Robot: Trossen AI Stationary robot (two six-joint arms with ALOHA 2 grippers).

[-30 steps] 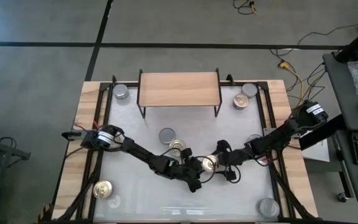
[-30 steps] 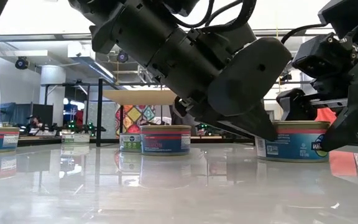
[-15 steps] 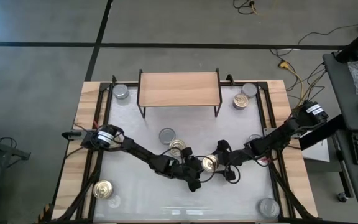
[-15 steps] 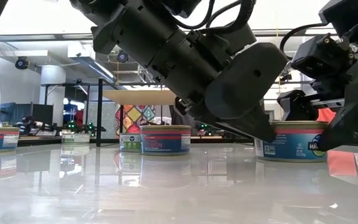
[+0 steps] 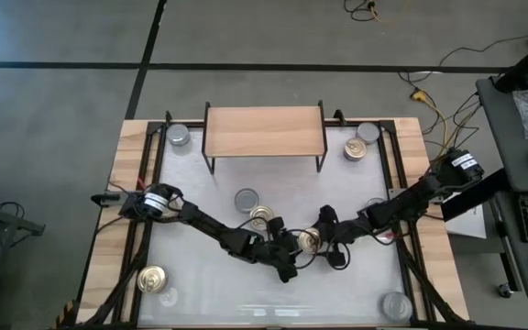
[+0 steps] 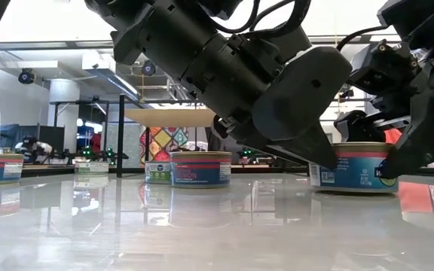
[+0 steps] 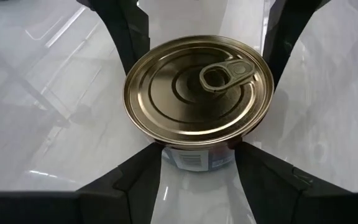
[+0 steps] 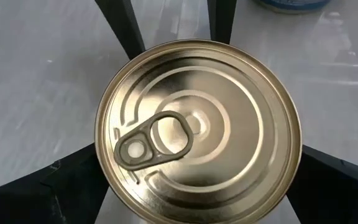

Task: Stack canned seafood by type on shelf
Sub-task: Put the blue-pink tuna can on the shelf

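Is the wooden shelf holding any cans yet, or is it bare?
Bare. The high view shows the shelf with nothing on top; tins stand on the table around it.

Bright even overhead light in the high view; glossy white tabletop (image 6: 202, 226) mirrors tins and arms in the low view; window backlight there leaves the arms as dark silhouettes; gold lid (image 8: 199, 130) shows soft glare, sharp; background room slightly soft.

tin (image 5: 308, 241) between both tools, before shelf (image 5: 264, 130)
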